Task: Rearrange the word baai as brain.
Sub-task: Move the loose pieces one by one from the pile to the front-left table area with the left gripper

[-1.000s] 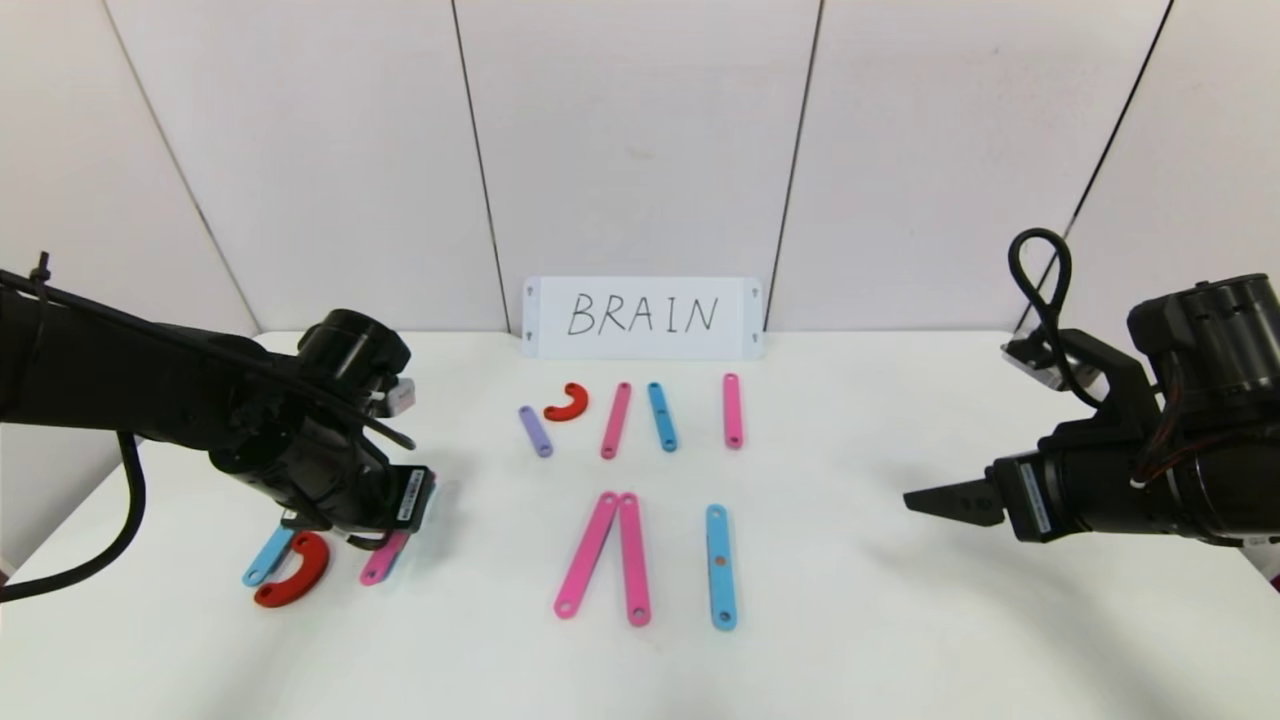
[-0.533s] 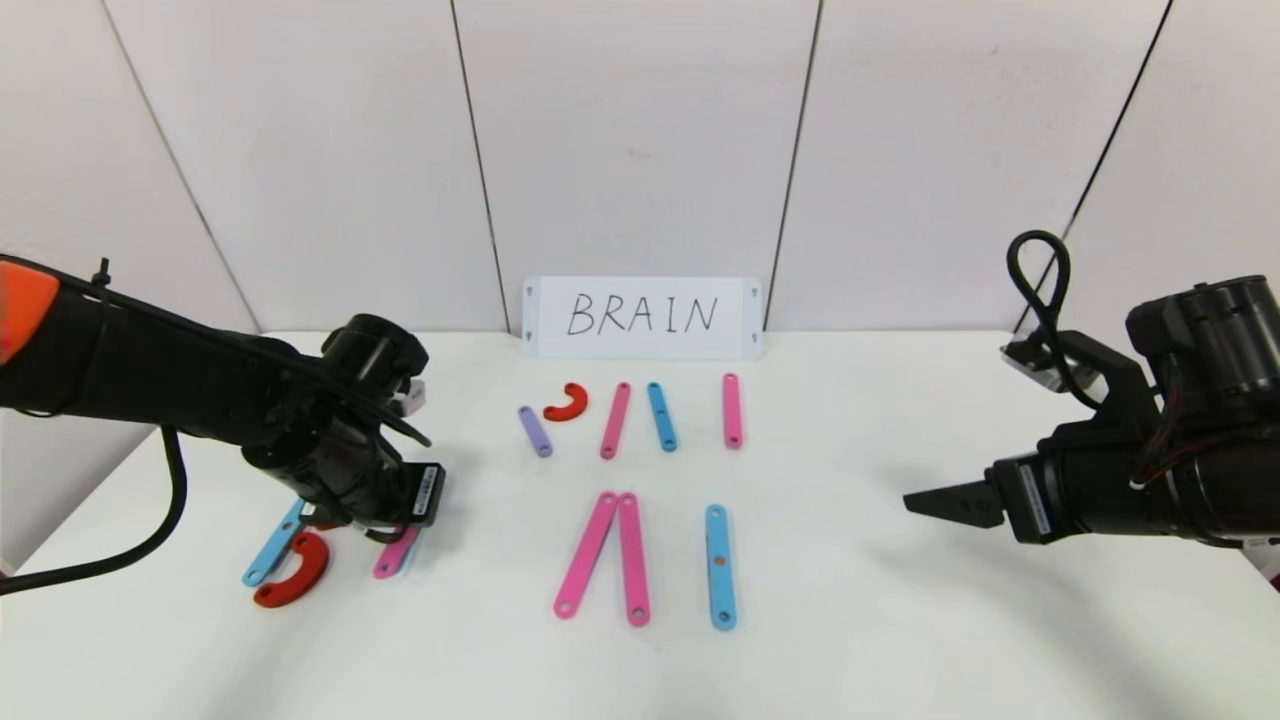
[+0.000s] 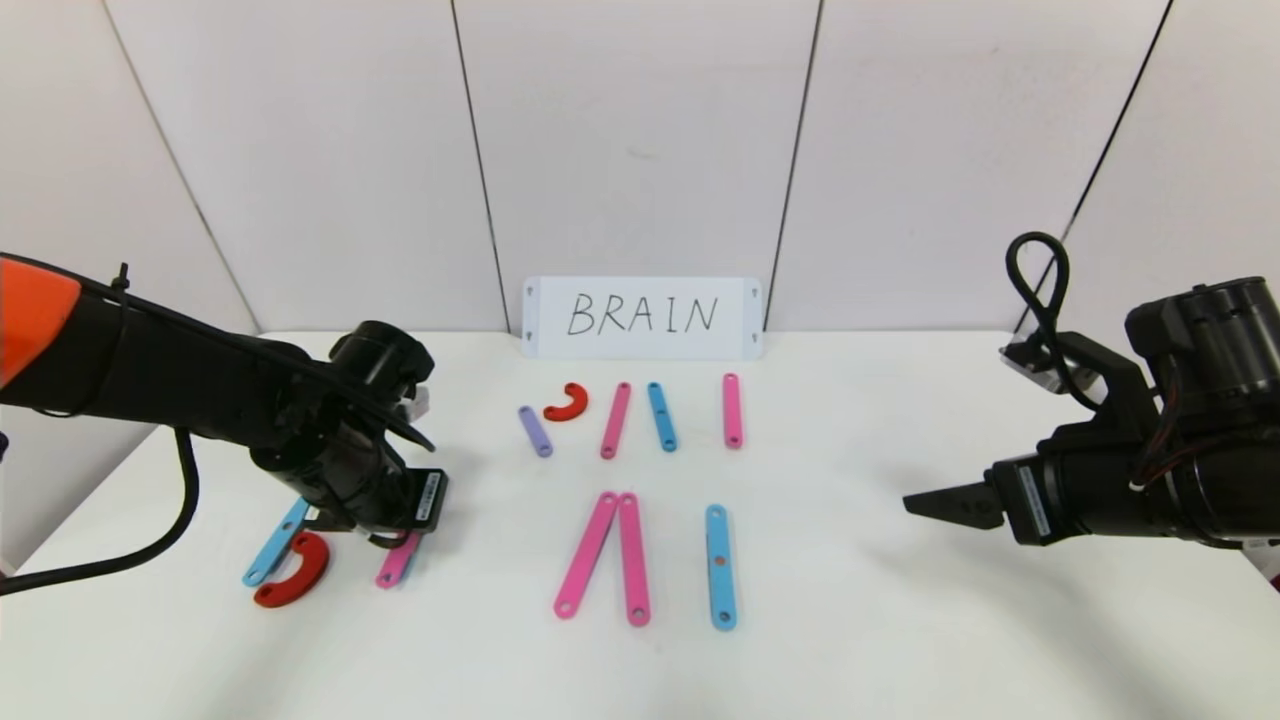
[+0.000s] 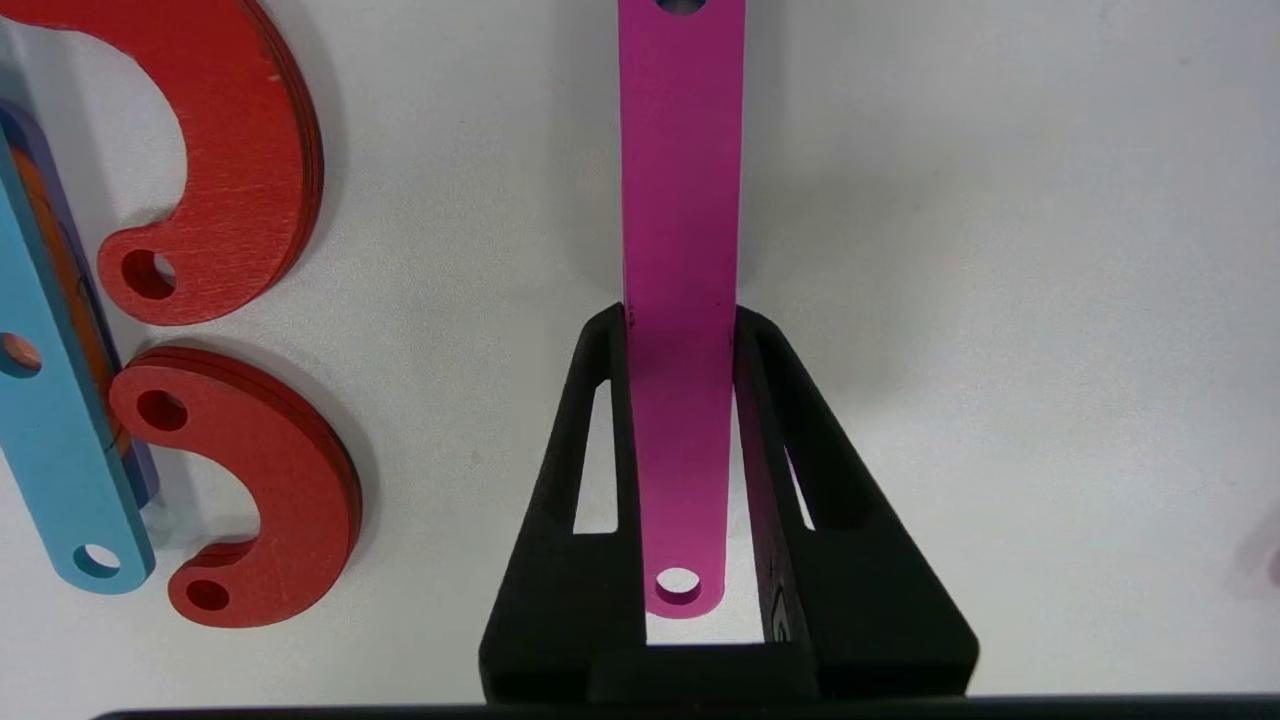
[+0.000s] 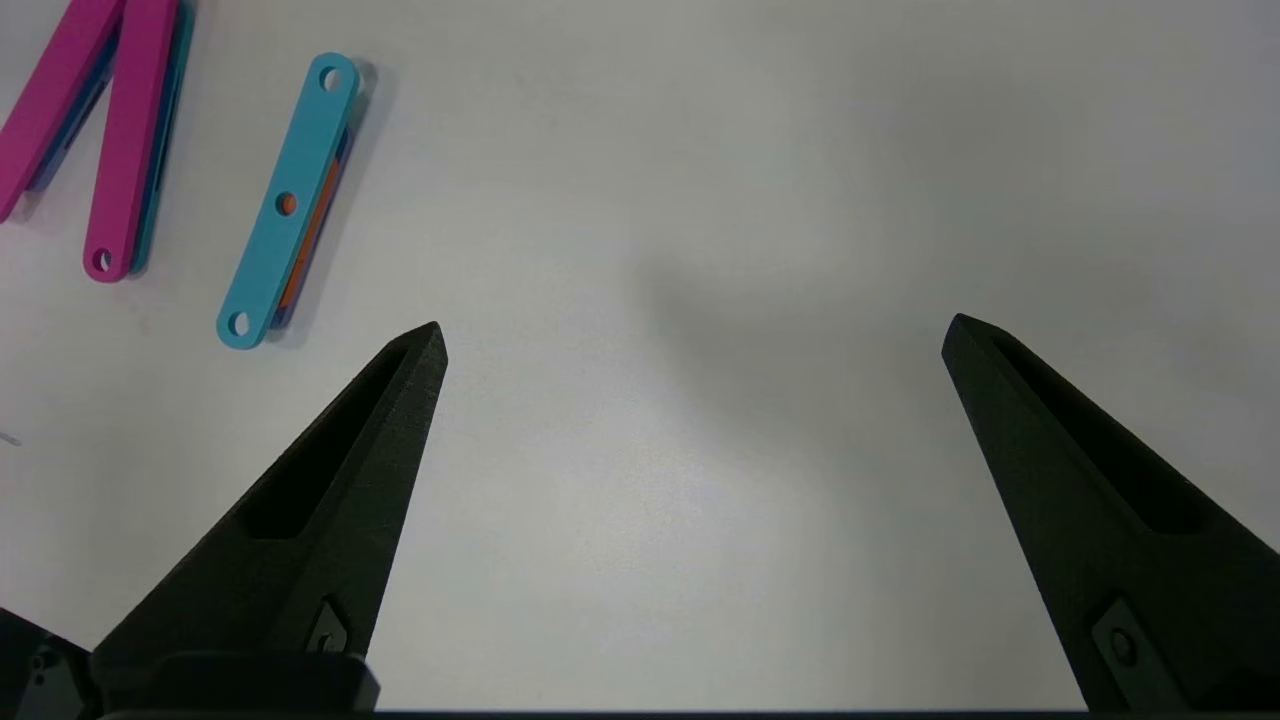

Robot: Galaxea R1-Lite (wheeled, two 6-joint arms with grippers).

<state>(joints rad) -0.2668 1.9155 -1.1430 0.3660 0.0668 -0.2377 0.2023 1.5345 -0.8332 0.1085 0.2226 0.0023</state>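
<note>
The left gripper (image 4: 680, 330) is sitting low over the near-left part of the table (image 3: 900, 620), and its fingers (image 4: 600, 400) are clamping a pink strip (image 4: 680, 200) between them, one on each long edge. The strip is poking out past the fingertips, flat or nearly flat over the table. Just beside it two red curves (image 4: 240, 150) are lying one after the other, with a blue strip (image 4: 50, 430) touching their far side, so that group is looking like a B. In the head view only one red curve (image 3: 295, 572) is showing, the rest being hidden under the arm.

Further out, in the middle, two long pink strips (image 3: 605, 555) are leaning together at their far ends, and a blue strip (image 3: 720, 565) is lying beside them. Behind those, a purple strip (image 3: 535, 431), small red curve (image 3: 568, 402) and three more strips are lying in a row before the white card (image 3: 642, 317) reading BRAIN.

The right gripper (image 5: 690, 340) is hanging over the right side, well apart from everything, fingers spread wide and holding nothing.
</note>
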